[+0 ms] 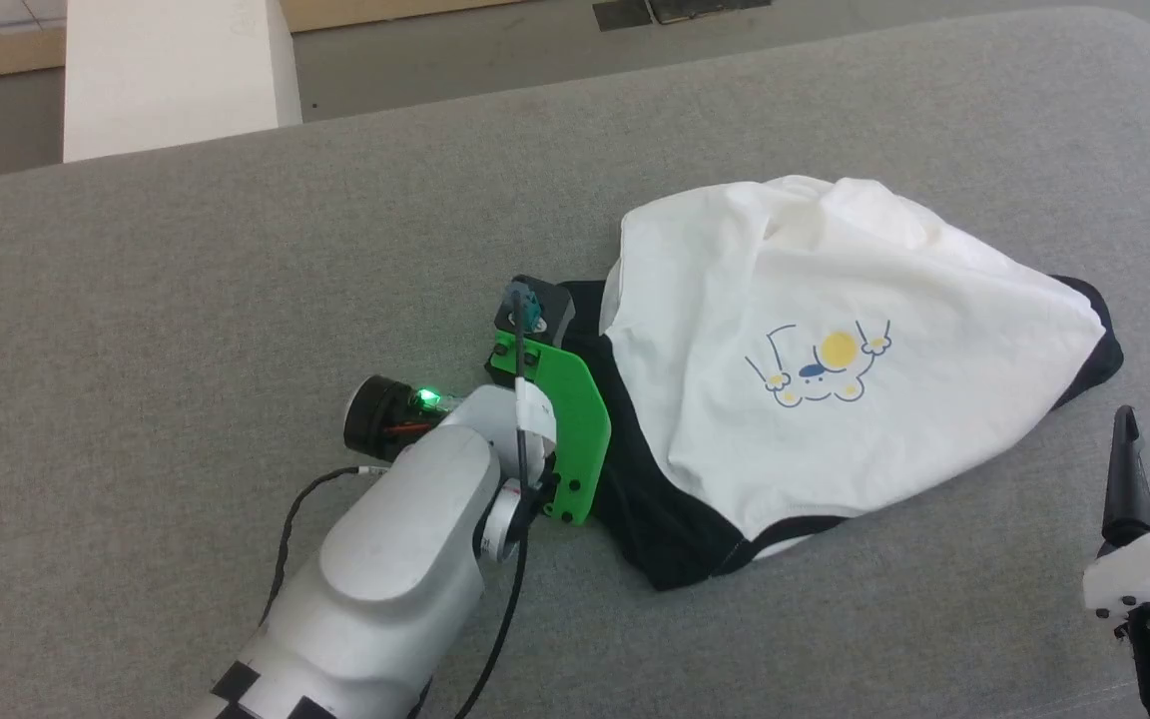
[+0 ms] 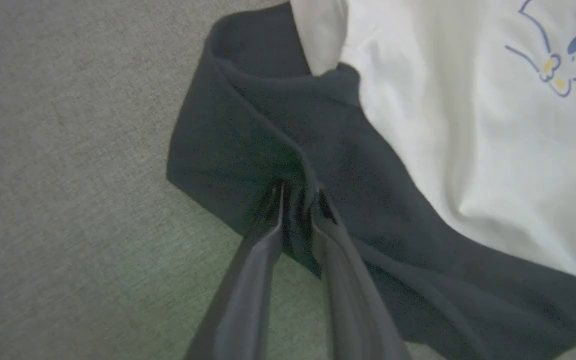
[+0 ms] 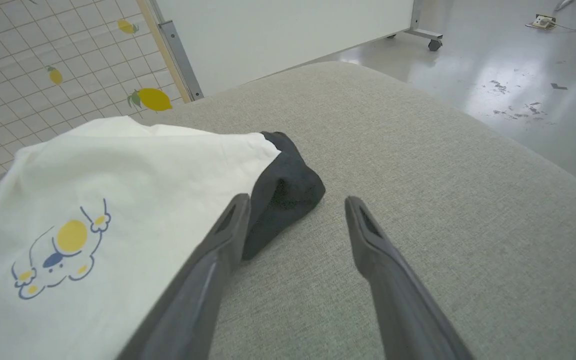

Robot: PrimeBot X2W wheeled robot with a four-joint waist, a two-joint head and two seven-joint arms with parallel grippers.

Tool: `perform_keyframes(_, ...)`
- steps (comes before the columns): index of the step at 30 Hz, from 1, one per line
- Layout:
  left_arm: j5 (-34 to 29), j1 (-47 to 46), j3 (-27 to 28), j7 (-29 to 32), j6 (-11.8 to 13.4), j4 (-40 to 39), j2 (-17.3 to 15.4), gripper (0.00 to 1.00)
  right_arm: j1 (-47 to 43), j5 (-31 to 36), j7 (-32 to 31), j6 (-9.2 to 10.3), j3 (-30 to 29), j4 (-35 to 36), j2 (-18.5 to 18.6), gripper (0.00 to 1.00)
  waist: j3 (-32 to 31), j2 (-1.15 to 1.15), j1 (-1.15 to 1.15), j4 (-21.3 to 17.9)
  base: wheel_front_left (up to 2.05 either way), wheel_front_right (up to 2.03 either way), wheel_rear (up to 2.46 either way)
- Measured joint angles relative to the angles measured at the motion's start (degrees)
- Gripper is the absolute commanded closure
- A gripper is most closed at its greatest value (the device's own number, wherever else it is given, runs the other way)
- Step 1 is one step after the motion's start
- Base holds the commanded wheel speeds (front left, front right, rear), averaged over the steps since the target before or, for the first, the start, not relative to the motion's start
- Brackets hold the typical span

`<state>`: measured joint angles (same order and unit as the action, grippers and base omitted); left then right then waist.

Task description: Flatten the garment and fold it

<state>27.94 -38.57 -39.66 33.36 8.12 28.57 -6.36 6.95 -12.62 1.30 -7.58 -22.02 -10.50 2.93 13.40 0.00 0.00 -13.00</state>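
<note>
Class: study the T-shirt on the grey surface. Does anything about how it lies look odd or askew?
Yes. The garment lies in a rumpled heap, not flat: its white body is bunched over the black sleeves, which poke out at both sides. The left gripper pinches one black fold.

A broad grey woven-fabric surface [image 1: 236, 250] with a rounded corner filled the foreground. Beyond it stood a white rectangular block [image 1: 176, 70], a white grid-tiled panel printed with yellow lemons [image 3: 28, 75] and a white board on a castored metal frame [image 3: 288, 35]. A small white power socket [image 3: 543, 21] lay on the glossy grey floor [image 3: 518, 100].
</note>
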Motion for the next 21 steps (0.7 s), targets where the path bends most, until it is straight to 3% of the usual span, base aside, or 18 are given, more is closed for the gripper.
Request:
perform_keyframes(6, 4.3, 0.1, 3.8, -4.7, -0.6, -1.6, 0.7, 1.0, 0.2, 0.0, 0.2, 0.0, 0.4, -1.0, 0.0, 0.0, 0.1, 0.0, 0.01, 1.1, 0.0, 0.0, 0.0)
perform_keyframes(12, 11.7, 0.0, 15.9, -15.1, 1.2, -4.2, 1.1, 1.0, 0.8, 0.5, 0.2, 0.0, 1.2, -1.1, 0.0, 0.0, -1.0, 0.0, 0.01, 3.0, 0.0, 0.0, 0.0)
perform_keyframes(21, 19.3, 4.9, 33.2, -24.1, 6.1, -7.1, -5.4, 1.0, 0.7, 1.1, -0.5, 0.0, 1.8, -1.0, 0.0, 0.0, -3.4, 0.0, 0.01, 7.2, 0.0, 0.0, 0.0)
